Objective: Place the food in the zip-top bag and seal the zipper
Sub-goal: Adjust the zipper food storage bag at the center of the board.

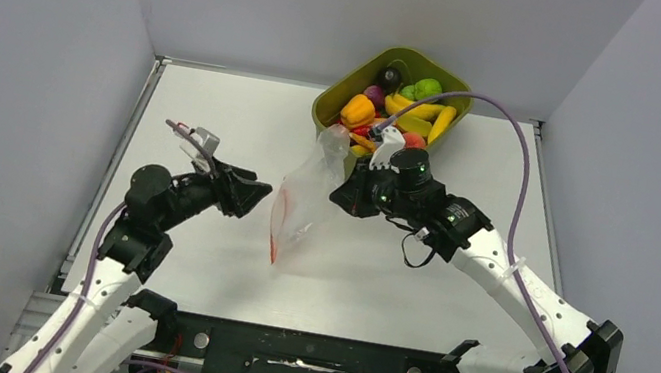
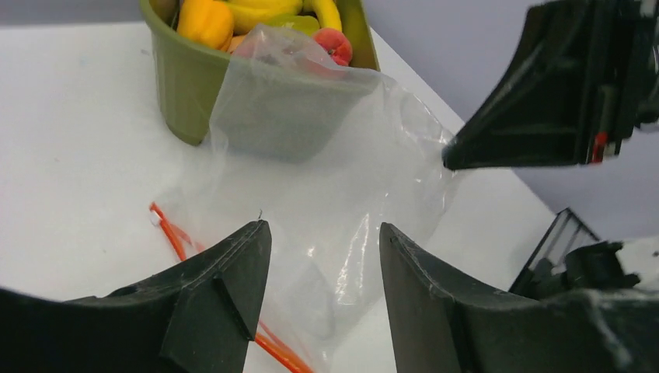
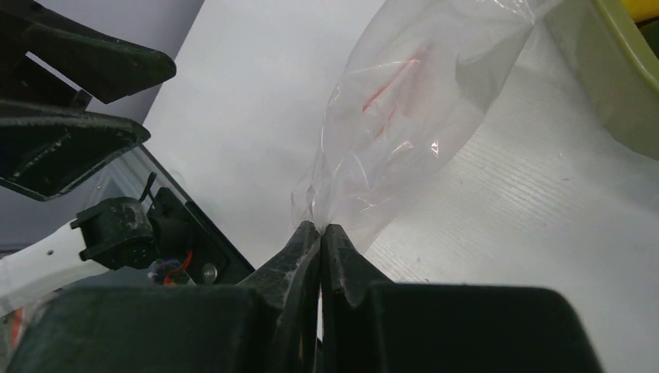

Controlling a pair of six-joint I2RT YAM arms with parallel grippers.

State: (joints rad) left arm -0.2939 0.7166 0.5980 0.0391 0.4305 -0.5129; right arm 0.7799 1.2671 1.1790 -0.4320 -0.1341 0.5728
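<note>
Your right hand (image 3: 320,228) pinches the zip-top bag (image 1: 305,205) at its edge; your left hand (image 2: 322,226) stands spread at its nine o'clock, seemingly clear; the food (image 1: 417,110) fills the tub (image 1: 333,101).

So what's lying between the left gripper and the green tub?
The zip-top bag, right ahead of the open left gripper; the left wrist view shows it.

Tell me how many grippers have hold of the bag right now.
1. The right gripper is shut on an edge of the zip-top bag; the left gripper stands open beside it, holding nothing.
</note>
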